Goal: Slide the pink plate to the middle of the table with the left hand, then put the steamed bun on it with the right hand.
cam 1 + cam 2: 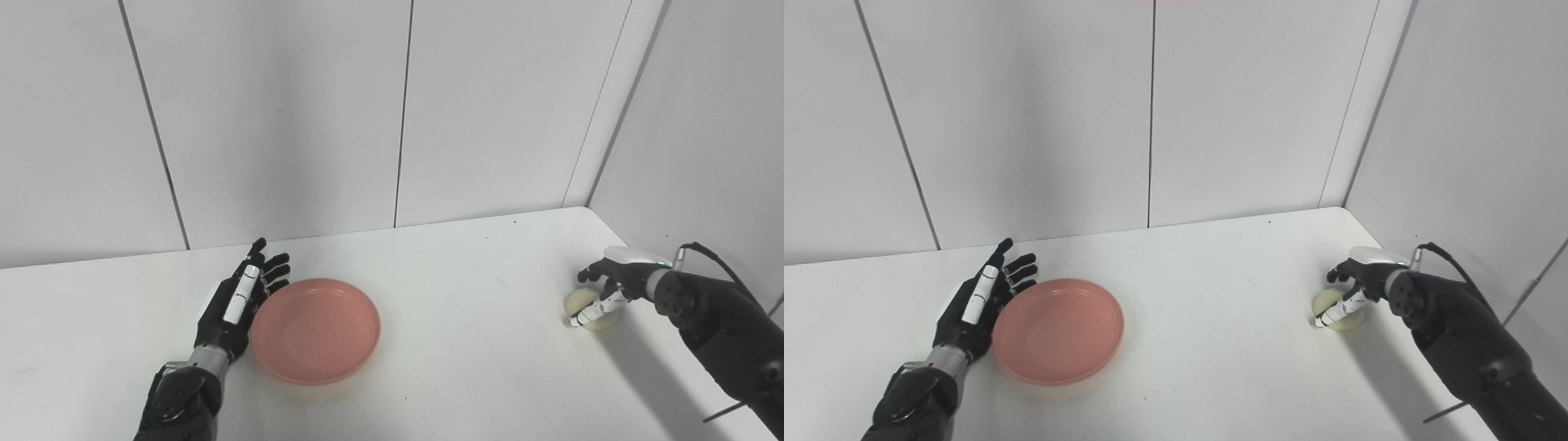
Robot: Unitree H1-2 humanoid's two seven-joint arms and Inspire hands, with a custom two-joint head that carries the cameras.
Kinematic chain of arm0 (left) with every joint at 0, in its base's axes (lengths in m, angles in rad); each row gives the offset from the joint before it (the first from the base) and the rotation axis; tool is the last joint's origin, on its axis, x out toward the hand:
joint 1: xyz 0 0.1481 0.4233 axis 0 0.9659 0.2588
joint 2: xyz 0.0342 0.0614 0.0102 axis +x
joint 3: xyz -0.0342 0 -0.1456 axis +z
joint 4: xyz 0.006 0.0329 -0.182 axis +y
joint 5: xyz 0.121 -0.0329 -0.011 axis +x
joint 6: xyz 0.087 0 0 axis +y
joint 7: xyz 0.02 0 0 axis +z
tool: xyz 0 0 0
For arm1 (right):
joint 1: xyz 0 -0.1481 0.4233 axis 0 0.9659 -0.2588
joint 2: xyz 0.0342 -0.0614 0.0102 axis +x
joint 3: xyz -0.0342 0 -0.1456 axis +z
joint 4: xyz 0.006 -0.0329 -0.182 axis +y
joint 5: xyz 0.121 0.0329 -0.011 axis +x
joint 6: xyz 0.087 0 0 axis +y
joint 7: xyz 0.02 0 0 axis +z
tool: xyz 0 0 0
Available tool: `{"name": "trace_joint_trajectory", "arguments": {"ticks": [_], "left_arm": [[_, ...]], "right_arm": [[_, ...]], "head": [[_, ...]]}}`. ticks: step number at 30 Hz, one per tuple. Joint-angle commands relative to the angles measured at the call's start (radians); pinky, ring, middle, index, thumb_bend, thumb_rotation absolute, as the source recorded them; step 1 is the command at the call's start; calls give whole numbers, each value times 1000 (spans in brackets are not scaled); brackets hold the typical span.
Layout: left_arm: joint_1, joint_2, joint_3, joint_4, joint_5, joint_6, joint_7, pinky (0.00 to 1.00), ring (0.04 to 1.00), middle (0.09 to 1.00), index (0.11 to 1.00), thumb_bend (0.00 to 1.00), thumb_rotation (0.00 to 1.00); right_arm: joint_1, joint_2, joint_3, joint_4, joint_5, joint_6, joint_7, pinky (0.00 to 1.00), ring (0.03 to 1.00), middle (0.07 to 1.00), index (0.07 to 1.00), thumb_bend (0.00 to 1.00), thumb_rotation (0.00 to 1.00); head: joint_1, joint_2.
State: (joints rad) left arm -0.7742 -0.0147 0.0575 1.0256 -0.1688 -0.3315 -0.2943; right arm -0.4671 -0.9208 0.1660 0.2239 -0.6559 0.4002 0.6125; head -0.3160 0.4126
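White surface (429,318) spreading wide below pale wall panels, carrying everything in view. No writing, brand or label readable anywhere on it, on the arms or on the things. Pink plate (316,331) lying flat left of the middle of the surface, round, shallow, nothing in it. Left hand (236,303) standing on edge just beside the plate's left rim, fingers (269,269) stretched out and slightly apart, pointing toward the far wall, palm turned to the plate, holding nothing; touching the rim or only close to it, not possible to tell. White strip showing along the back of one finger, thin dark lines across it. Right hand (1356,285) far over at the right side of the surface, near the wall corner, reaching in from a black forearm with a thin black cable looping off the wrist. Fingers curled down over the steamed bun (1338,309), thumb lying across its front, not yet closed around it. Bun pale cream, resting on the surface, well apart from the plate.
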Motion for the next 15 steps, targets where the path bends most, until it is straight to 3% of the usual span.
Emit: {"name": "trace_joint_trajectory", "arguments": {"ticks": [1,5,9,15], "left_arm": [[-1,4,-9,1,8,7,-8,819,847,826,955,740,778],[-5,4,-10,10,6,2,-9,814,842,822,951,763,780],[-4,5,-11,7,4,8,-9,817,844,820,947,749,781],[-3,5,-14,6,5,12,-7,815,843,821,948,747,780]], "right_arm": [[-40,-31,1,-17,-19,24,-9,463,536,633,775,1000,459],[-39,-23,4,4,-37,28,-41,411,505,602,738,1000,431],[-31,-12,7,21,-52,30,-74,425,524,616,704,1000,409],[-28,-1,8,24,-53,45,-90,346,442,529,650,1000,334]], "head": [[3,2],[5,3],[3,7],[5,9]]}}
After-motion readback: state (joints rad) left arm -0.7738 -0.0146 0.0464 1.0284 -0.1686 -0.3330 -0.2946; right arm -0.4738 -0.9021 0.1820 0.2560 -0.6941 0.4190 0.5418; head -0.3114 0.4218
